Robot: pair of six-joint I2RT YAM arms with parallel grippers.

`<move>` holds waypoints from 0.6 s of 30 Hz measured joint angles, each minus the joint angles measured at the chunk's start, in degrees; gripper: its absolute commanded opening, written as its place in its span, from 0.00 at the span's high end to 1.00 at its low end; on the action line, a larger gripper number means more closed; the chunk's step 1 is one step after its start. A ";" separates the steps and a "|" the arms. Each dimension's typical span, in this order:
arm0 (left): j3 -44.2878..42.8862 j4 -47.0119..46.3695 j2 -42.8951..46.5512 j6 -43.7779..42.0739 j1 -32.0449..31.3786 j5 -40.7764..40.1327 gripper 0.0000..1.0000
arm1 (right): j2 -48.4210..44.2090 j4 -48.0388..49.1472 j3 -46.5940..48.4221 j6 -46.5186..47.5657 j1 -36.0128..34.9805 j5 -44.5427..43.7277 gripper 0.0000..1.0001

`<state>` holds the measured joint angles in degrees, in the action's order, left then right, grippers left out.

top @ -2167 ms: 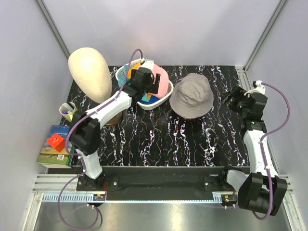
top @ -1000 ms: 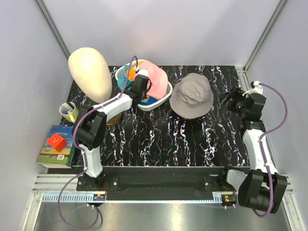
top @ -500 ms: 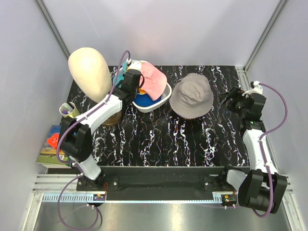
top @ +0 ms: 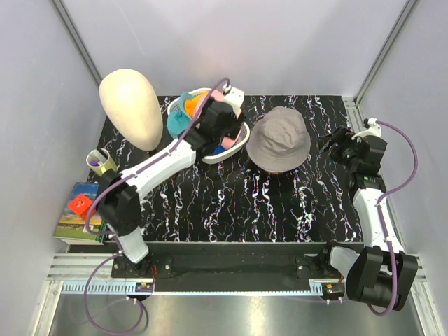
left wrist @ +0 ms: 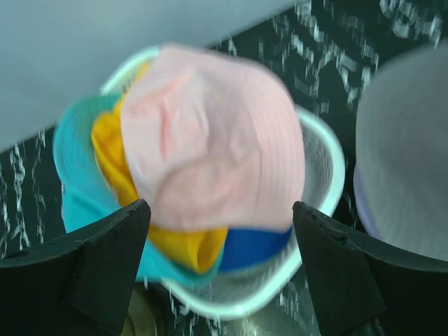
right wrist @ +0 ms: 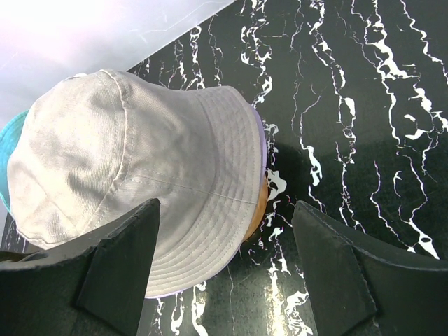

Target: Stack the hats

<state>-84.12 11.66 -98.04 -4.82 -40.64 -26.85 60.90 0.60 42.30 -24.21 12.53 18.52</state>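
Observation:
A white basket (left wrist: 323, 168) at the back of the mat holds a pink hat (left wrist: 210, 140) on top of an orange-yellow hat (left wrist: 115, 157), a teal hat (left wrist: 77, 196) and a royal-blue hat (left wrist: 255, 245). My left gripper (left wrist: 220, 280) is open and empty above the basket; in the top view (top: 220, 124) it covers most of the pink hat. A grey bucket hat (top: 280, 140) sits crown up to the basket's right, also in the right wrist view (right wrist: 133, 175), with an orange edge (right wrist: 255, 210) showing under its brim. My right gripper (right wrist: 224, 280) is open and empty beside it. The black cap is not in view.
A cream mannequin head (top: 131, 107) stands at the back left next to the basket. A small cup (top: 99, 162) and a book with a red cube (top: 82, 208) lie at the left edge. White walls enclose the black marbled mat (top: 245, 203).
My left arm has swung from the basket's left side to over its middle and right, now hiding most of the pink hat from above. The right arm and grey hat have not moved.

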 measured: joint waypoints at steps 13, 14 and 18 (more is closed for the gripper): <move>-18.01 4.26 -22.18 0.26 12.66 12.85 0.40 | 0.07 0.00 -0.02 0.00 0.00 0.22 0.15; -18.01 4.94 -22.84 0.70 12.87 13.49 0.47 | 0.13 0.02 0.00 0.00 0.00 0.22 0.16; -17.99 5.62 -23.34 2.12 12.79 14.86 0.85 | 0.24 -0.02 0.00 0.00 0.00 0.46 0.15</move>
<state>-102.10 17.28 -121.38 -2.70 -27.86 -11.99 61.14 0.58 42.30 -24.21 12.53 18.98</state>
